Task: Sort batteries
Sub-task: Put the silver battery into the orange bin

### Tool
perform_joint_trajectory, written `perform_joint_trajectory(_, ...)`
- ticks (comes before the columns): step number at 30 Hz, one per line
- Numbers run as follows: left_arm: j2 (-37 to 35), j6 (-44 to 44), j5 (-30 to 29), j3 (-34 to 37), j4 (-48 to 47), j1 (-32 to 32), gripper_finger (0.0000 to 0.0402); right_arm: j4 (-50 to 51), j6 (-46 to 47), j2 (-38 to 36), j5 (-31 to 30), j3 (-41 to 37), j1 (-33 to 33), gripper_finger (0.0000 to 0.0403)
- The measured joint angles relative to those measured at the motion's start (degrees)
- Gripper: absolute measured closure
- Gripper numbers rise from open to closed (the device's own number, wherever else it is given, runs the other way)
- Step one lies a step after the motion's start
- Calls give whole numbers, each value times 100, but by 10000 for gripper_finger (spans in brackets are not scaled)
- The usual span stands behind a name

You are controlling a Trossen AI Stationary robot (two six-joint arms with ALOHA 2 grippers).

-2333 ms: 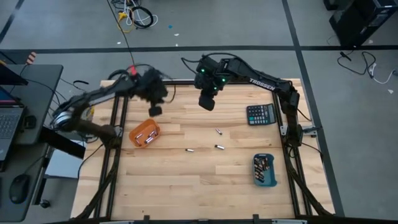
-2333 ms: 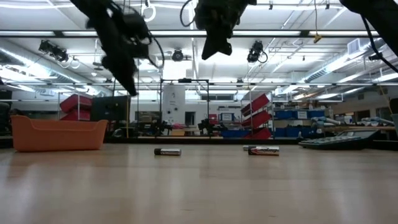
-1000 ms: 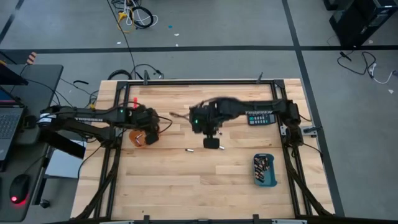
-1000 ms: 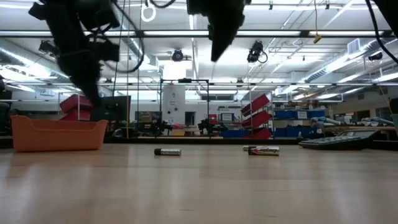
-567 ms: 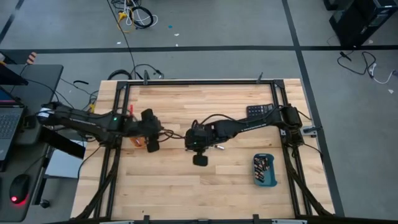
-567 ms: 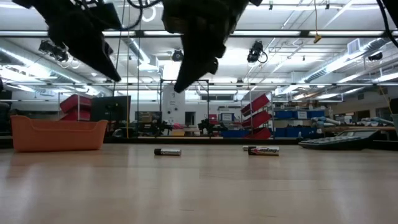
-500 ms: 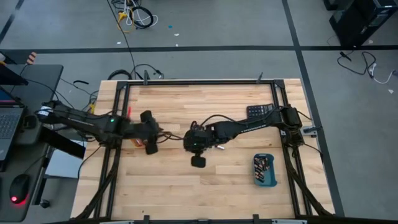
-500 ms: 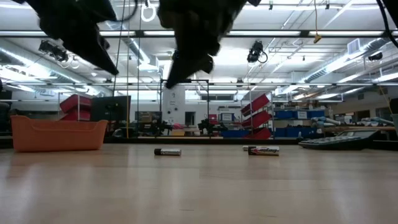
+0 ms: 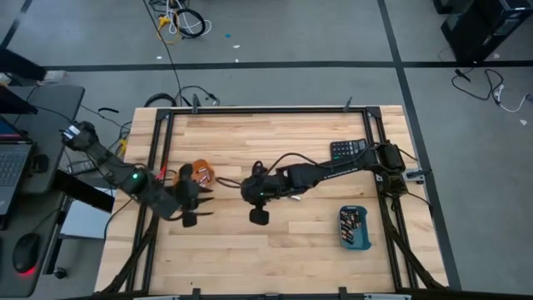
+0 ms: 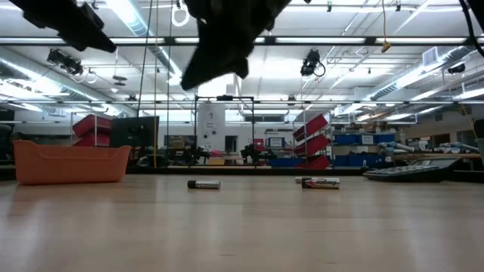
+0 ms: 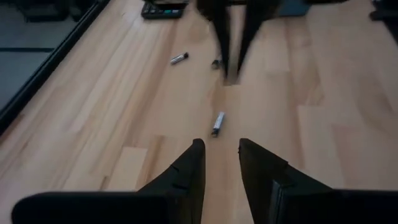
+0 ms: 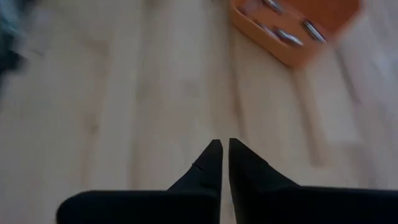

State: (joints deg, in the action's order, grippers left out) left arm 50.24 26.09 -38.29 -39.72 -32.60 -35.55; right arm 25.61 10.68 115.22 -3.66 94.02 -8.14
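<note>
We judged the sort to be partway done, with the arms between picks; loose batteries still lay on the bench [image 9: 316,250], while others sat already in the orange tray [image 9: 202,173] and the blue tray [image 9: 354,228]; the left claw [image 11: 217,163] hung above the boards just in front of the orange tray, its fingers [image 11: 189,168] parted with a clear gap and nothing between them; the right claw [image 12: 222,158] hung over the middle of the bench, pinched nearly to a point and empty; the next move, as we read it, called for one claw to come down astride a single loose cell, lined up across its length, since so small and round a thing would roll from a skewed pinch; the left wrist view showed what the overhead view hid beneath the right arm: one battery [image 11: 217,123] lying straight ahead of the left claw, and another [image 11: 179,58] farther off towards the calculator [image 11: 163,9]; the low view showed two cells [image 10: 203,183] lying flat and well apart on the wood, the second [image 10: 321,182] to the side, and both claws' tips; the right wrist view looked into the orange tray and showed silvery cells [image 12: 287,36] inside
</note>
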Motion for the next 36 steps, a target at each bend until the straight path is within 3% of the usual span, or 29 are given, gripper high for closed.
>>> perform_joint_trajectory(6,0,420,-681,0,-99,-662,307,290,-31,0,-763,-198,-93,338)
perform_joint_trajectory(15,0,900,-855,0,-521,-885,307,-912,-33,2,-1013,-1368,-224,262)
perform_joint_trajectory(26,0,701,-978,262,-219,-883,307,-3281,418,2,-1055,-2764,-221,258)
perform_joint_trajectory(36,0,522,-1142,618,367,-881,307,-3700,424,186,-1144,-2973,-219,260)
